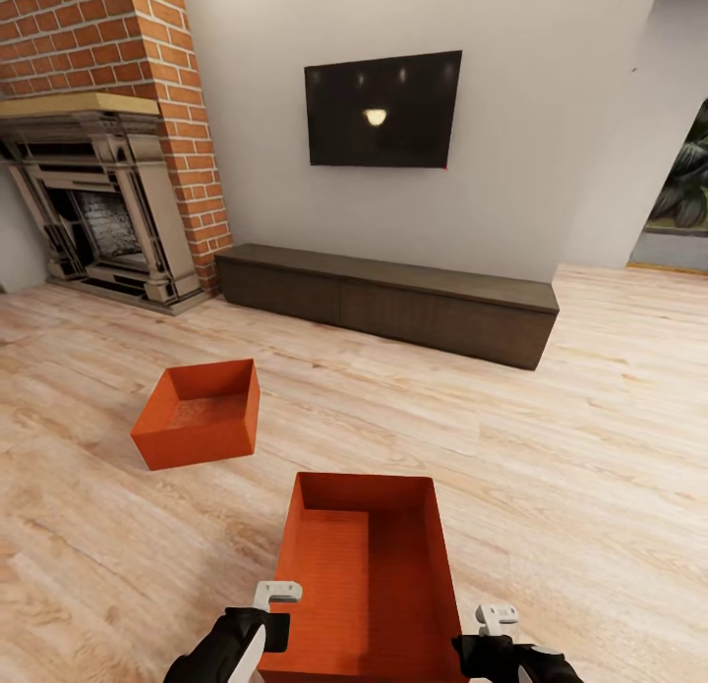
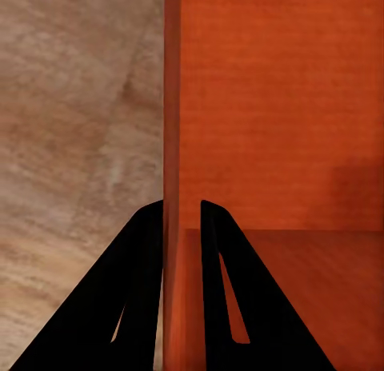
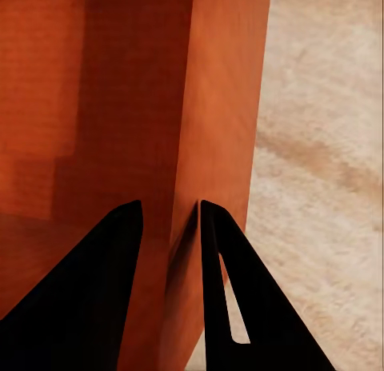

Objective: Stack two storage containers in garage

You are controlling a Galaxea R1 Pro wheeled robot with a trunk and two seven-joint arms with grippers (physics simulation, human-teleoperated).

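The robot stands in the living room, facing the wall with the black TV [image 1: 383,108] at its twelve o'clock and the long dark cabinet [image 1: 393,300] running beneath it; the brick chimney and grey fireplace [image 1: 93,201] sit off at about ten o'clock. Directly in front of its trunk, close in at twelve o'clock, is one orange-red storage container [image 1: 369,575], and both arms are on it. The left gripper [image 1: 275,604] straddles the container's left wall: the left wrist view shows the thin orange wall standing between the two black fingers [image 2: 144,291], one inside the box and one outside over the wood planks, the jaws pinched onto it. The right gripper [image 1: 495,626] does the same on the right wall, where the right wrist view shows the fingers [image 3: 220,291] closed against the orange panel. The second container [image 1: 200,413] rests on the plank floor [image 1: 551,447] further out at about eleven o'clock, well apart from the held one and untouched. I judge the step in hand to be the pickup of the first box, gripped at both sides and ready to carry; whether it is off the floor yet I cannot tell. The next move calls for keeping both grips level and steady on those thin walls, then turning the base away toward the garage, with the other box left for a return trip.
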